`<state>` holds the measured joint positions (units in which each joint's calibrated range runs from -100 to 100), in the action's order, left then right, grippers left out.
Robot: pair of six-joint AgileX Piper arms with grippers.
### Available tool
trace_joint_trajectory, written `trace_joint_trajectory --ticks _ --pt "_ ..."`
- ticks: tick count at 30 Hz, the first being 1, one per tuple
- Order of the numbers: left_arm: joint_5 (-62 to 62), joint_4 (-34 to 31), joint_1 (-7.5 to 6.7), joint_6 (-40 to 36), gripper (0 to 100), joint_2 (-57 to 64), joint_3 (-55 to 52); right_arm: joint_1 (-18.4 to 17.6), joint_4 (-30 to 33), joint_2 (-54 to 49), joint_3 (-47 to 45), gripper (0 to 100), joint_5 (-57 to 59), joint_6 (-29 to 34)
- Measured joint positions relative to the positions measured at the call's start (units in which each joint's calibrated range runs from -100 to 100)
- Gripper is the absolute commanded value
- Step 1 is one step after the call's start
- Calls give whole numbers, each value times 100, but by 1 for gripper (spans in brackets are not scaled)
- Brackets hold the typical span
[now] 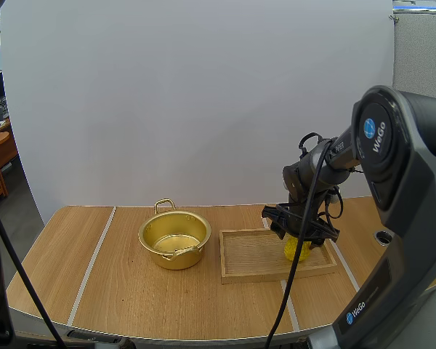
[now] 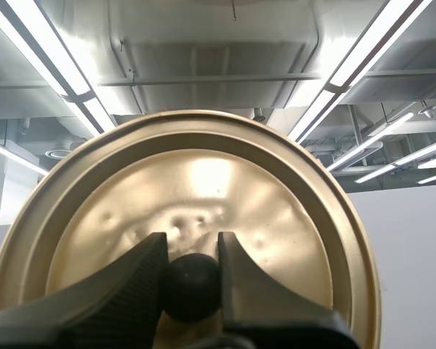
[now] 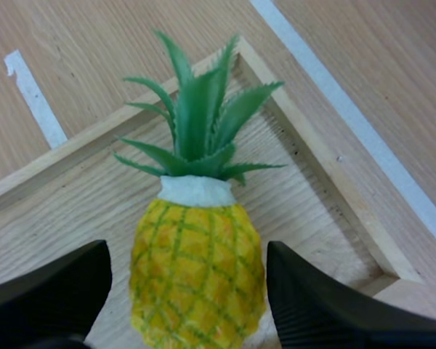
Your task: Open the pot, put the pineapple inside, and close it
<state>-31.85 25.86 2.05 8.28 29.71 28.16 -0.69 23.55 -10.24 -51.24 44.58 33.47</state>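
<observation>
The gold pot (image 1: 174, 238) stands uncovered on the table, left of the wooden tray (image 1: 261, 258). A yellow pineapple (image 1: 296, 249) with green leaves lies on the tray's right part. My right gripper (image 1: 299, 231) hangs over it, open, with a finger on each side of the pineapple (image 3: 198, 273) and not touching it. In the left wrist view my left gripper (image 2: 191, 280) is shut on the black knob (image 2: 192, 288) of the gold lid (image 2: 196, 211), held up with its top side facing the camera.
White tape lines (image 1: 93, 260) cross the wooden table (image 1: 131, 298). The tray's raised rim (image 3: 320, 174) runs close past the pineapple's leaves. A small round hole (image 1: 383, 236) sits in the table at the far right.
</observation>
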Motion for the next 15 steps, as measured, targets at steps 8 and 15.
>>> trace_joint_trajectory --ticks 8,15 --pt "0 0 0 0 0 0 0 0 0 366 0 100 -439 31" --pt "0 0 0 0 0 0 0 0 4 379 0 100 -601 57"
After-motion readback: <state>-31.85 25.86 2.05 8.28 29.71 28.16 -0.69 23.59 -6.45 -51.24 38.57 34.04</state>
